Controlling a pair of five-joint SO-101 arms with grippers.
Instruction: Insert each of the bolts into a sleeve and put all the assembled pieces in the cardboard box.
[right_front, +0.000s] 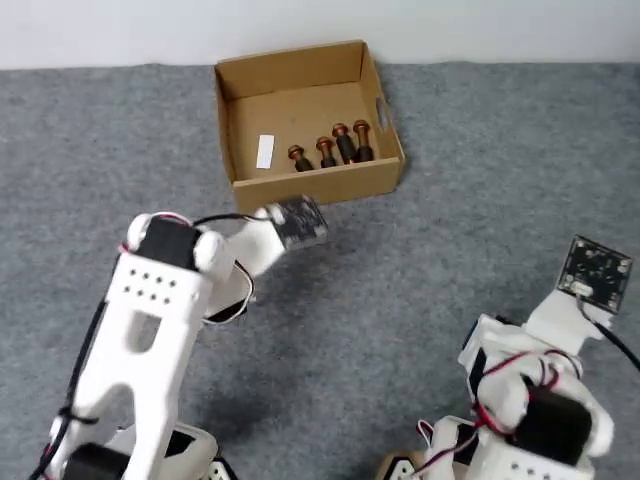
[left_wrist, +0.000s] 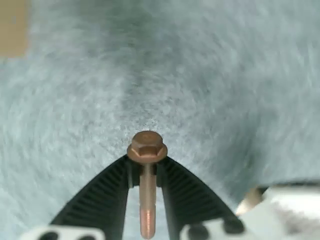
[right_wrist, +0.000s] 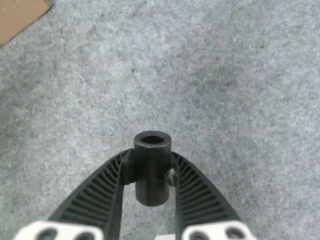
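In the high view, the cardboard box (right_front: 300, 75) stands at the far edge of the table (right_front: 480, 170), about in the middle of this edge, and it is open on top. Inside it, four assembled pieces (right_front: 330, 150) stand in a row along the near wall, each with a copper-coloured head on a dark sleeve. A small white label (right_front: 265, 151) lies on the box floor beside them. The left arm (right_front: 160, 290) rises from the near left corner of the table and is stretched toward the box, with its wrist end just in front of the near wall of the box. The right arm (right_front: 530, 380) is folded at the near right corner, well apart from the box.

In the left wrist view, the left gripper (left_wrist: 146, 162) is clenched on a bolt (left_wrist: 147, 147). The two black fingers (left_wrist: 107, 192) press on the shank just under the hexagonal flanged head, and the shank runs back between them. The bolt is held above the grey mat (left_wrist: 200, 75) that covers the table, and it is copper-coloured.

In the right wrist view, the right gripper (right_wrist: 151, 161) grasps a black sleeve (right_wrist: 152, 172) by its sides. The open bore of the sleeve points away from the gripper base. Under it is the grey mat, and a corner of cardboard (right_wrist: 20, 15) shows farther off.
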